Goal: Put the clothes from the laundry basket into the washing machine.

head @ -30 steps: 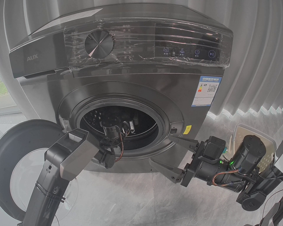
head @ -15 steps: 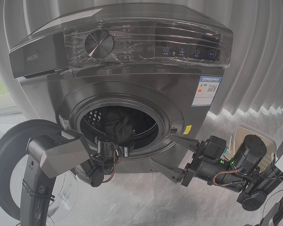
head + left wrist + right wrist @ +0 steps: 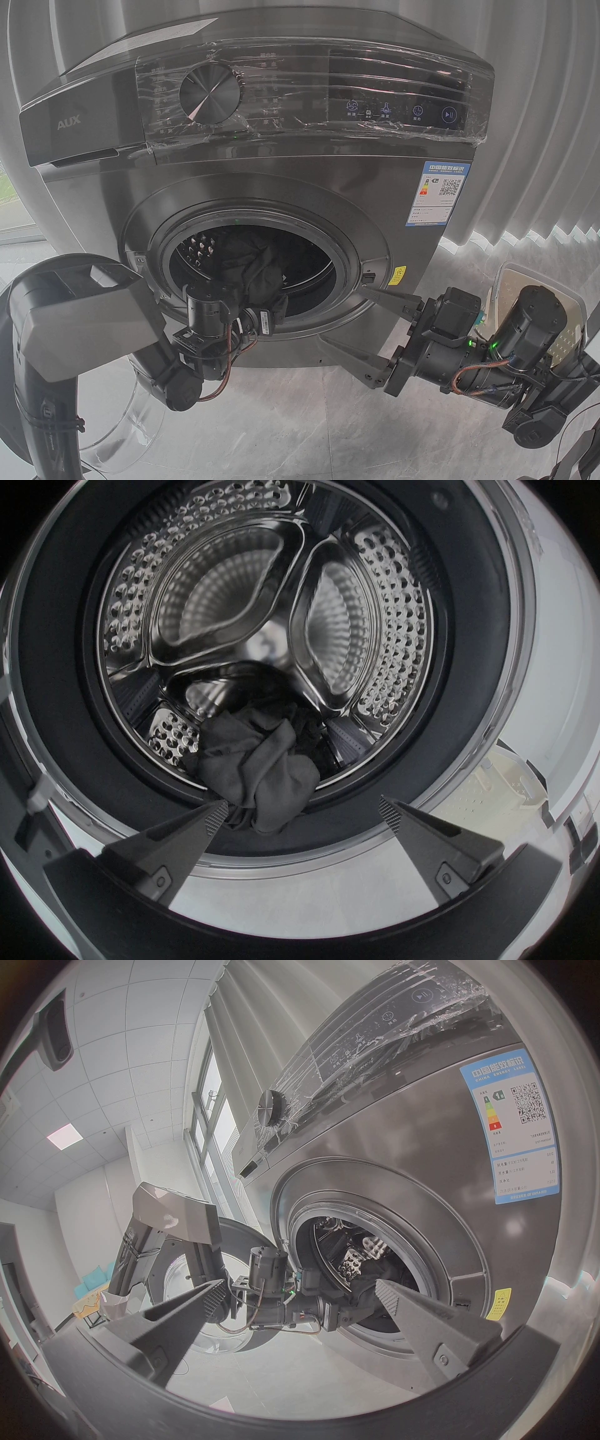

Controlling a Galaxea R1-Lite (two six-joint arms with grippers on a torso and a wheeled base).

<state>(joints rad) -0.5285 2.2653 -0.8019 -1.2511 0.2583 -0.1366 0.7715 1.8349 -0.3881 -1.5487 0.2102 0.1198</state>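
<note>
So the dark bundle of clothes [image 3: 256, 774] is now left lying in the drum [image 3: 225, 599] of the washing machine [image 3: 281, 175], right at the front lip, with a fold draped toward the rubber seal. The left claw [image 3: 301, 806] is pulled back out of the opening, whereas a second ago it was buried deep inside. Its fingers are spread wide and nothing is held. The right claw [image 3: 344, 315] is parked low in front of the machine, same spot as before, also spread open and empty. The laundry basket [image 3: 531, 270] is seen on the floor off to the right, mostly hidden behind the right arm, so what's left in it can't be told. One load looks to be dropped off fine, though the draped bit probably needs to be pushed further in before the door [image 3: 119, 431] gets shut
</note>
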